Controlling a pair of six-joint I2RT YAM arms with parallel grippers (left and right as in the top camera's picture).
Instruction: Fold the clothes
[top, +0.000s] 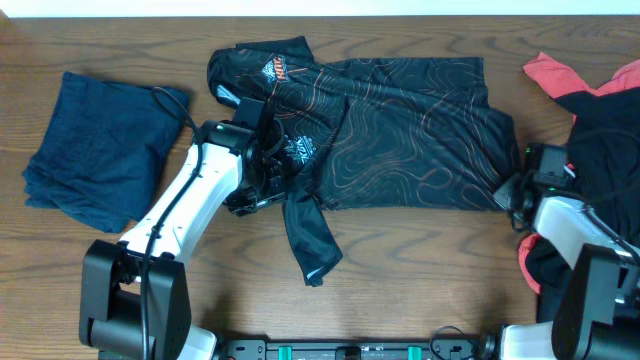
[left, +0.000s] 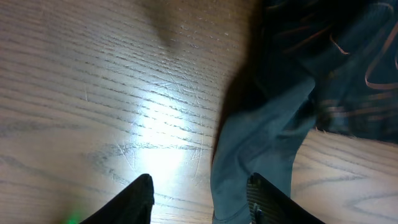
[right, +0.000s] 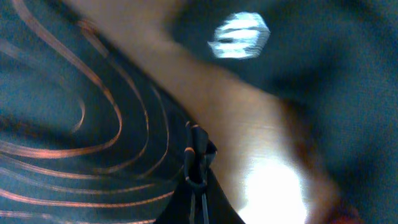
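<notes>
A folded navy garment (top: 95, 150) lies at the left end of the wooden table (top: 420, 270), well apart from the rest. Next to it, the left gripper (top: 268, 185) sits low over the left side of the black jersey (top: 410, 130), which is spread flat across the middle of the table. Its fingers (left: 140, 199) stand wide apart and clamp nothing. The jersey's loose sleeve (top: 310, 235) lies between them, close to one finger. At the jersey's right edge, the right gripper (top: 515, 192) has its fingers pressed together. In the blurred wrist view it appears to pinch the hem. Farthest right, a red garment (top: 555, 75) and a plain black garment (top: 610, 120) lie heaped together.
</notes>
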